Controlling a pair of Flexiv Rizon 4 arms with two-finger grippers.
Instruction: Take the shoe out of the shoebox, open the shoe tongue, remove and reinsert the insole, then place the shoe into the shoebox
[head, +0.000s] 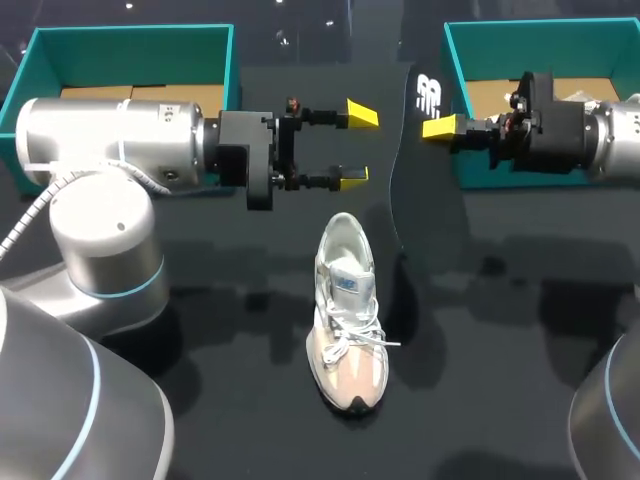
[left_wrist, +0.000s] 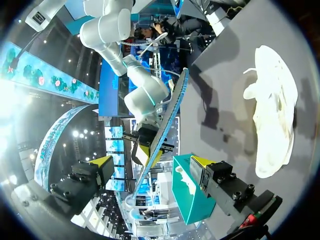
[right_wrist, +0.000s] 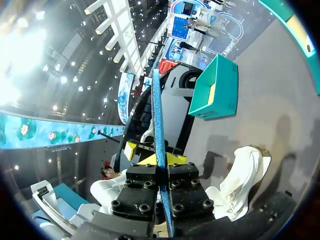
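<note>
**Shoe on the table, insole in the right claw**

The shoe (head: 347, 318) stands on its sole in the middle of the dark table (head: 480, 385). It is a white and grey trainer with a pale pink toe, and the toe points toward the near edge. A blue label shows on the tongue, and its white laces lie loose, one end trailing off to the side.

The insole (head: 418, 180) is out of the shoe. It is a dark, curved sheet with a white mark near its upper end, held on edge above the table just beyond the shoe's heel.

Two open teal boxes sit at the far edge. The left shoebox (head: 130, 38) and the right shoebox (head: 470, 60) each show a tan floor inside.

The right claw (head: 434, 127) is closed narrow on the insole; its wrist view shows both fingers pressed against the blue edge (right_wrist: 157, 115). The left claw (head: 357, 145) is spread wide and holds nothing. It faces the insole from the other side, apart from it.
</note>
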